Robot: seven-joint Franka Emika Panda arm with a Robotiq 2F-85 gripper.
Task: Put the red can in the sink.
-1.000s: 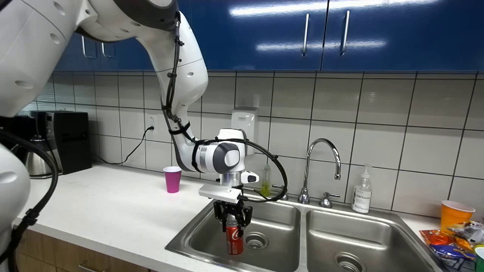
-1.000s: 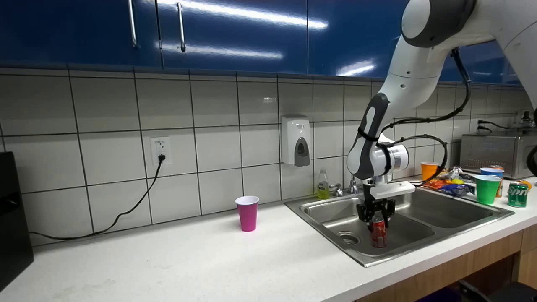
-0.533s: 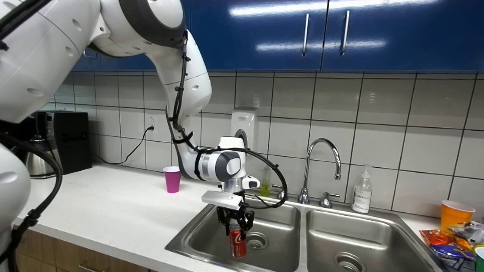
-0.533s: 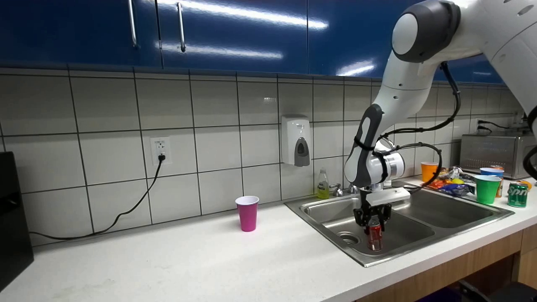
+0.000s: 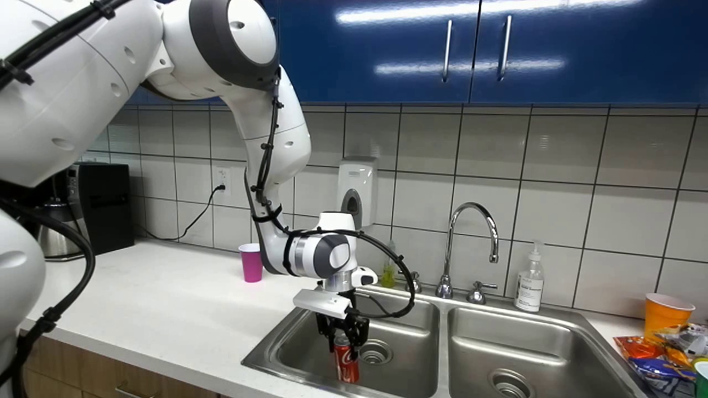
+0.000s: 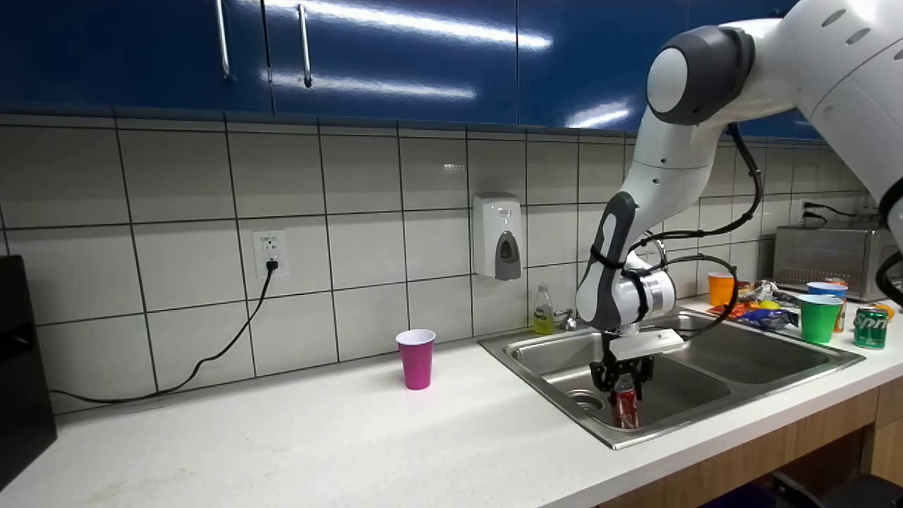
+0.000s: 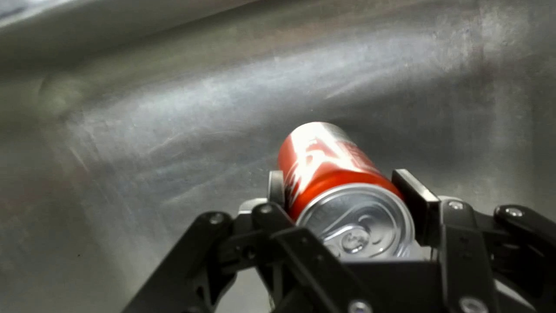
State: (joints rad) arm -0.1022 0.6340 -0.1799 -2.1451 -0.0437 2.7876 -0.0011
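Sink (image 5: 444,342): double-basin, stainless steel, let into a white countertop (image 6: 303,451). Landmark for all places below; left and right as seen in both exterior views.

Red can (image 5: 347,366): small metal cylinder, pale lettering, silvery top with pull tab. Inside the sink's left basin (image 5: 406,362), near its front edge, slightly tilted. Whether the base touches the basin floor cannot be told.

Gripper (image 7: 343,191): black, two-fingered, on a white jointed robot arm (image 5: 279,127). Pointing down into the sink's left basin; pinching the red can near its top, one pad (image 7: 276,189) against each side.

Faucet (image 5: 448,249): curved chrome, on the sink's back rim.

Pump bottle (image 5: 529,284): clear, white label; behind the sink's right basin.

Soap bottle (image 6: 543,314): clear, yellow-green liquid; behind the sink's left basin.

Wall dispenser (image 6: 498,236): white and grey, boxy; on the tiles above the sink's back edge.

Magenta cup (image 6: 416,360): tapered, white-rimmed; left of the sink, apart from it.

Right of the sink: orange cup (image 6: 720,289), tapered; snack bags (image 6: 765,319), shiny, multicoloured; green cup (image 6: 819,321), tapered, pale inside; green can (image 6: 870,327), metal cylinder, white lettering.
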